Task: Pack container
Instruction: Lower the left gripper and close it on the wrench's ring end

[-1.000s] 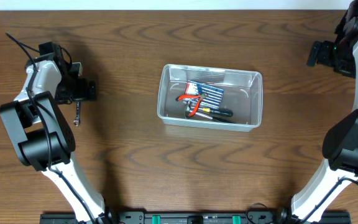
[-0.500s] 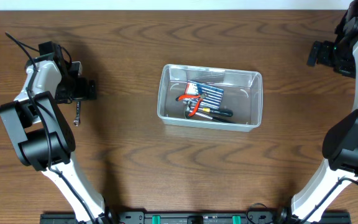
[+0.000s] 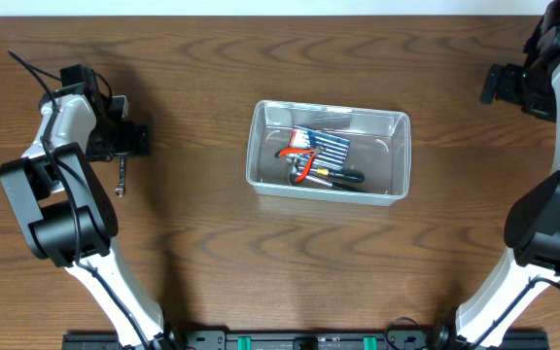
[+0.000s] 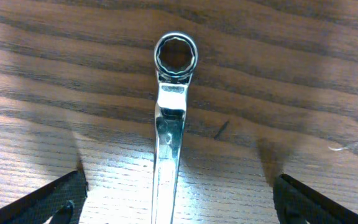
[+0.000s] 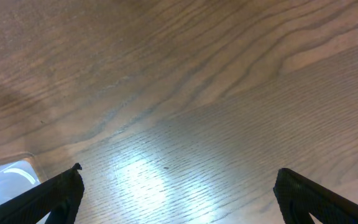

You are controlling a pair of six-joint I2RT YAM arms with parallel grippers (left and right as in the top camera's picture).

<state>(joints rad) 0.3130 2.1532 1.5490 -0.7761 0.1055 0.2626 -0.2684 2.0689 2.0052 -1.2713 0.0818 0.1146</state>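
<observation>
the wrench (image 4: 168, 143) is seen lying between the spread fingers (image 4: 48, 202) of the left hand (image 4: 179, 190).

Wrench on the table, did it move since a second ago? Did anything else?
Nothing visibly changed. The wrench lies in the same spot, untouched, under the open left gripper. The container with its tools and the open right gripper stayed put too.
</observation>
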